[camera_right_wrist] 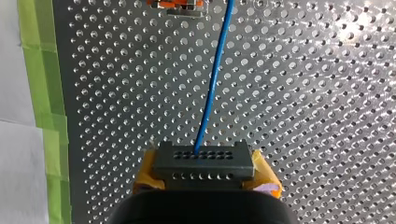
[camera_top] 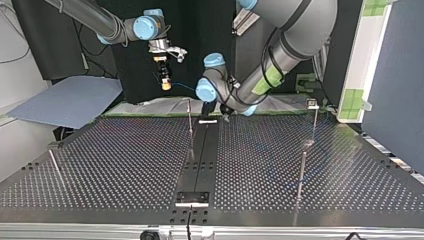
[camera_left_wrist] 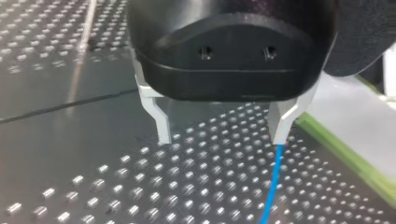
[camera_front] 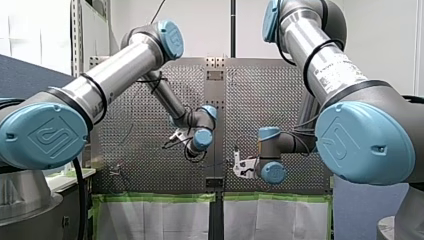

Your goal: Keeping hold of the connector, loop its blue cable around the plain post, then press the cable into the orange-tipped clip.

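Connector, dark grey and rectangular with two rows of small holes (camera_right_wrist: 201, 161): clamped by its two short ends between the yellow pads (camera_right_wrist: 265, 179) of my right gripper (camera_right_wrist: 203, 173), whose claw is closed on it. It is held near the perforated metal table (camera_right_wrist: 303, 116), close to the edge lined with green tape (camera_right_wrist: 42, 93).

Thin blue cable (camera_right_wrist: 212, 88): leaves the upper row of holes and runs straight ahead of the gripper over the table, towards the orange-tipped clip (camera_right_wrist: 175, 3), which is cut off at the limit of the right wrist view. Whether the cable reaches the clip cannot be told.

The right wrist view shows the grip on the connector and the clip. The left wrist view shows my left gripper (camera_left_wrist: 222, 135), which is black with metal fingers (camera_left_wrist: 161, 121). Its claw stands wide, with nothing between the fingers. There the cable appears at the tip of one finger and runs on across the table, but contact cannot be judged.

The top view shows the thin upright metal posts (camera_top: 190, 117) standing well apart on the table, one near the central seam towards the edge where the arms work. My left gripper hangs above that edge and my right one higher, beyond it, and the connector is too small to make out there.

The front view places both grippers near the tape-lined edge, one on each side of the seam. Neither claw's state can be read there.
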Robot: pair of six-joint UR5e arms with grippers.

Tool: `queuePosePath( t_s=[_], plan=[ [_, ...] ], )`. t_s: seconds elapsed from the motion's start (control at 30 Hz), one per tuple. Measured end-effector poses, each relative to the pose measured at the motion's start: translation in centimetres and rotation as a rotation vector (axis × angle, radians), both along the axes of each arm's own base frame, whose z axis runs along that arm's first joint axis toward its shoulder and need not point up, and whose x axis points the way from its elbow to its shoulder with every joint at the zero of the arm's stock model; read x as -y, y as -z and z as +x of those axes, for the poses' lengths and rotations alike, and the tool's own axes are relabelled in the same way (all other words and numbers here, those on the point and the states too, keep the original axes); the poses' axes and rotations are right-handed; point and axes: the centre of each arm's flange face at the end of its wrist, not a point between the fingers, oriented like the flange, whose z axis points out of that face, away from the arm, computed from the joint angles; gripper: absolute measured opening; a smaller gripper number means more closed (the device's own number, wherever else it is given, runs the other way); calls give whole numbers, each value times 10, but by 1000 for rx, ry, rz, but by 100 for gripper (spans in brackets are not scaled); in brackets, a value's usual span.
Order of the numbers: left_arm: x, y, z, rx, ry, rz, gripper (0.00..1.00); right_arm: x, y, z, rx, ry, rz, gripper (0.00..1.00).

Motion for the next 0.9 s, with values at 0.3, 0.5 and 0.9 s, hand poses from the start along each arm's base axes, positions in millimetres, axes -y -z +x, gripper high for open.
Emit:
queuePosePath(
  t_s=[0.3, 0.5, 0.9],
  plan=[
    [-7, 23, -4, -41, -43, 74, 100, 0, 0, 0, 5, 0, 2, 0],
    [-9, 23, -5, -47, -51, 86, 100, 0, 0, 0, 3, 0, 3, 0],
    [-4, 63, -13, -129, -6, 91, 100, -1, 0, 0, -3, -7, 3, 0]
  ],
)
